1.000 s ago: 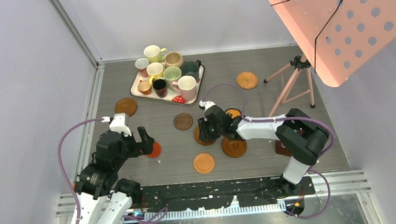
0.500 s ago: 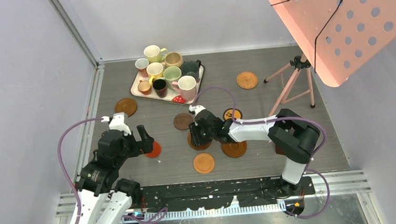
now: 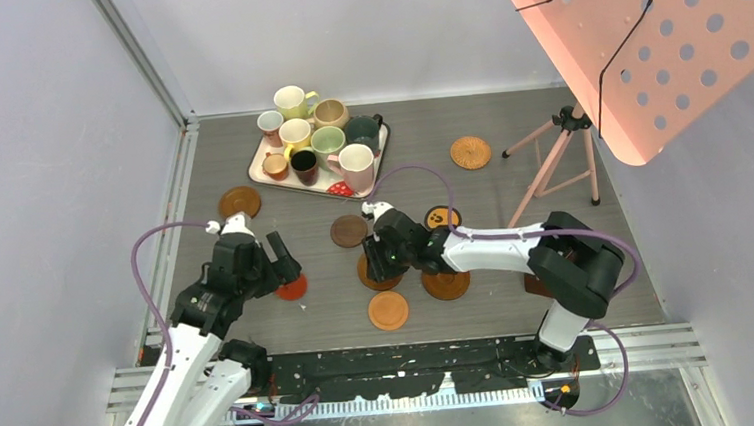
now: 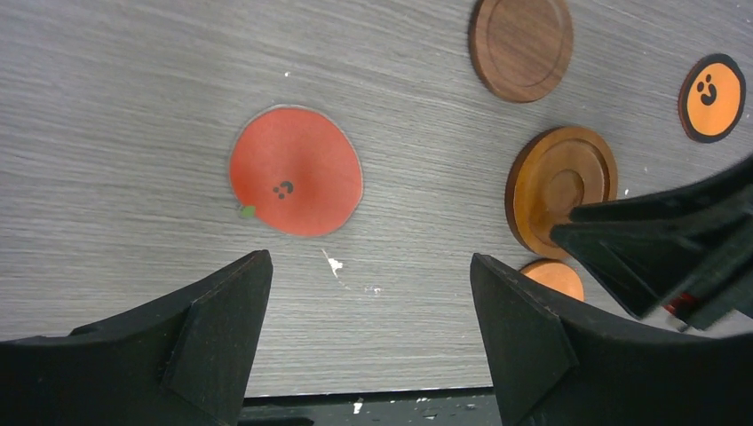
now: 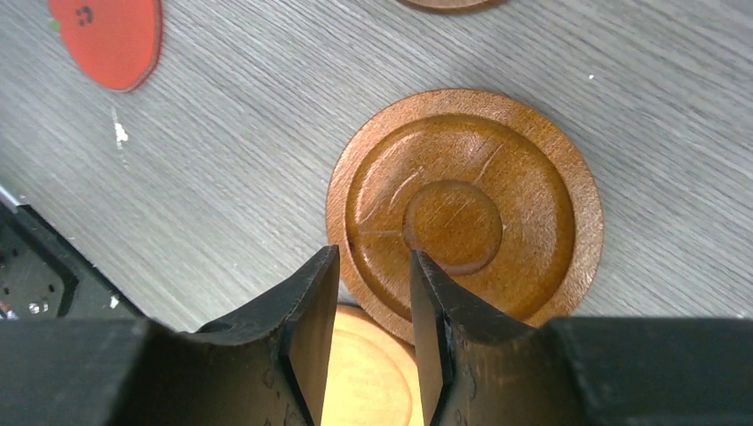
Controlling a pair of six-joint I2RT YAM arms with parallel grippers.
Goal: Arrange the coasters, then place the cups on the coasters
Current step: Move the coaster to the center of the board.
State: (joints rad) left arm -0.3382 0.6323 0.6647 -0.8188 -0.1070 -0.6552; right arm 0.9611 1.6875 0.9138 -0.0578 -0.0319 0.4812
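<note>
we are over the rim of the stiff, light wooden coaster with the right gripper, left gripper fingers apart over the thin, slippery red coaster.

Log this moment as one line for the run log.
phase: arranging coasters | left pincer: open above red coaster | right pincer: narrow, at brown ringed coaster rim | cups: on tray

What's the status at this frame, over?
Left gripper open above red coaster, empty. Right gripper jaws narrow, empty, over rim of brown wooden coaster. Cups all on tray. Nothing blocking.
</note>
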